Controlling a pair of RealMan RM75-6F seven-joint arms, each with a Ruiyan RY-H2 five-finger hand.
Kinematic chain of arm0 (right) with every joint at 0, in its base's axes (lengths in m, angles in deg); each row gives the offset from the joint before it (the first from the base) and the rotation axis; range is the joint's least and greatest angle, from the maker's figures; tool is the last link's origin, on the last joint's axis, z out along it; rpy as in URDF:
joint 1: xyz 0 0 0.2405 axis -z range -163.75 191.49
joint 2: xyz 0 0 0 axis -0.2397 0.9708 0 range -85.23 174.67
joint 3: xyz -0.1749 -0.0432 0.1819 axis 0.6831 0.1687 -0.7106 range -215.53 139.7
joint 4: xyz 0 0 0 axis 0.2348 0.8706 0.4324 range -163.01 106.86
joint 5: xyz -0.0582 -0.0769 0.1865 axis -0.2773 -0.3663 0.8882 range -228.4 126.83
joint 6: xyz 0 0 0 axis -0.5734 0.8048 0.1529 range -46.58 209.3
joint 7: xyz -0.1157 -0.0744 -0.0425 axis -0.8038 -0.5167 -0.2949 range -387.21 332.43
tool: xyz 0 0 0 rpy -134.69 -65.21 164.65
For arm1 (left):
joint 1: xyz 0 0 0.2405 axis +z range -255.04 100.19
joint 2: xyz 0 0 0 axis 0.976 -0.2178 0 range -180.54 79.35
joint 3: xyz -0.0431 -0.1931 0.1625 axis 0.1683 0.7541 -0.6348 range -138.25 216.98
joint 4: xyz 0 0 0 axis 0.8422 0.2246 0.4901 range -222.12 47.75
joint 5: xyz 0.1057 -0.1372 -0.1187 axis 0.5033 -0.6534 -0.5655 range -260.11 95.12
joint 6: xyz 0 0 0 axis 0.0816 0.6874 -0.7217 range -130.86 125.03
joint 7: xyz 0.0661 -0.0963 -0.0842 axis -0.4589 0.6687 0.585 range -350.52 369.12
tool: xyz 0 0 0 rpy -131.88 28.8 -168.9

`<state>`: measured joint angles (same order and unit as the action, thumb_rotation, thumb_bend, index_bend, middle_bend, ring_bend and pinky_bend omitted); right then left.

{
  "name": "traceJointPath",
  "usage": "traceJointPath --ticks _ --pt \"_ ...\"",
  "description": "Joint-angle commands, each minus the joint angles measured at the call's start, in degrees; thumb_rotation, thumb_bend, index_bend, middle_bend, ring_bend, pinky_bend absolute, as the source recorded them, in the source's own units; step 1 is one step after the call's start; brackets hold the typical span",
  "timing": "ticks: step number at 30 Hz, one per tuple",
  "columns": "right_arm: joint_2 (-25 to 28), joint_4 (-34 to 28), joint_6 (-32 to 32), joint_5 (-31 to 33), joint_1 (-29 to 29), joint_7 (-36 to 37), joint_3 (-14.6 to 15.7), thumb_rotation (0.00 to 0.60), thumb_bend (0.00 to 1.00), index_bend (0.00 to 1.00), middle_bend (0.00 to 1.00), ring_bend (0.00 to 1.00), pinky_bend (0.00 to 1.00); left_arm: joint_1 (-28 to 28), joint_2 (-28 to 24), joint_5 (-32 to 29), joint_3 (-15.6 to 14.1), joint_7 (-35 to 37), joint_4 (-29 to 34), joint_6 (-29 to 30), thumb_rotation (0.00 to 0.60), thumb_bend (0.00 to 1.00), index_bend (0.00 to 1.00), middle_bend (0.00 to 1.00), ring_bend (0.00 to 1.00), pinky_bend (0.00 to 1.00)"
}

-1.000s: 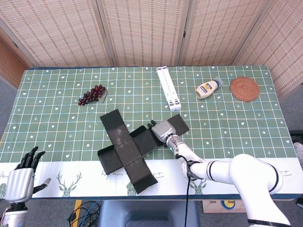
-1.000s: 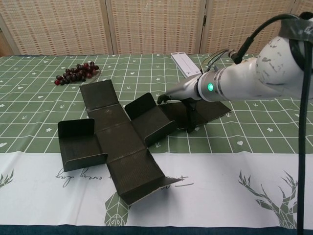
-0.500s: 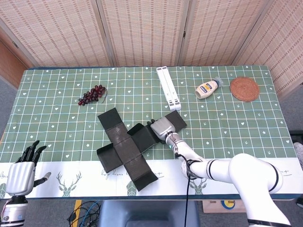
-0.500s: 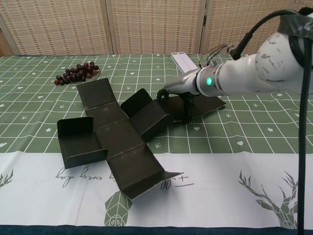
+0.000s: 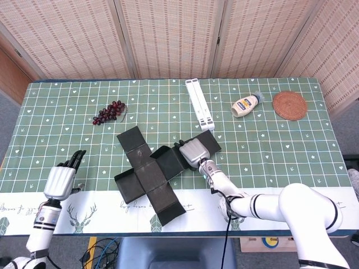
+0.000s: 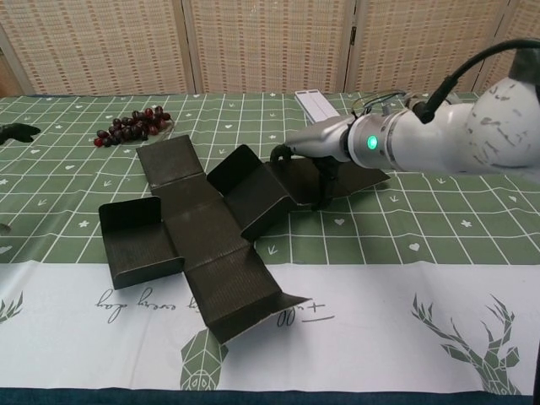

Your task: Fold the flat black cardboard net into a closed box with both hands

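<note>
Fingers of the right hand rest on the right flap of the black cardboard net, curled over its fold; whether they pinch it, cannot tell. Left hand hovers over the bench's front-left part, fingers straight and slightly apart, holding nothing. Net lies near bench centre toward the front edge, left and right flaps partly raised. White folded stand behind it. Woven coaster near back-right corner. Grapes back-left. Mayonnaise bottle just left of the coaster.
</note>
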<state>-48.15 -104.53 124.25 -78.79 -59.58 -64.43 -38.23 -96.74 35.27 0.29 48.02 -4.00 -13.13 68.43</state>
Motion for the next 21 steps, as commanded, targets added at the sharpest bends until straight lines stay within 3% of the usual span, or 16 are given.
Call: traceJointPath --ticks 1,14,21 --pt "-0.05 -0.17 0.32 -0.32 0.25 -0.16 -0.12 0.6 0.31 0.16 0.26 0.69 0.94 -2.9 4.04 -0.92 0.58 0.18 -3.4 -2.44 0.6 0.08 0.02 0.1 0.39 0.51" --pt "-0.49 -0.11 0.6 -1.01 1.27 -0.64 -1.03 0.6 0.31 0.16 0.26 0.69 0.94 -6.43 11.46 -0.91 -0.4 -1.46 -8.5 -3.43 0.6 0.08 0.0 0.04 0.4 0.51" --pt "-0.81 0.01 0.62 -1.73 1.6 -0.77 -1.61 0.6 0.31 0.16 0.26 0.69 0.94 -6.79 12.34 -1.92 -0.05 4.96 -4.24 -3.85 0.6 0.08 0.0 0.04 0.4 0.51"
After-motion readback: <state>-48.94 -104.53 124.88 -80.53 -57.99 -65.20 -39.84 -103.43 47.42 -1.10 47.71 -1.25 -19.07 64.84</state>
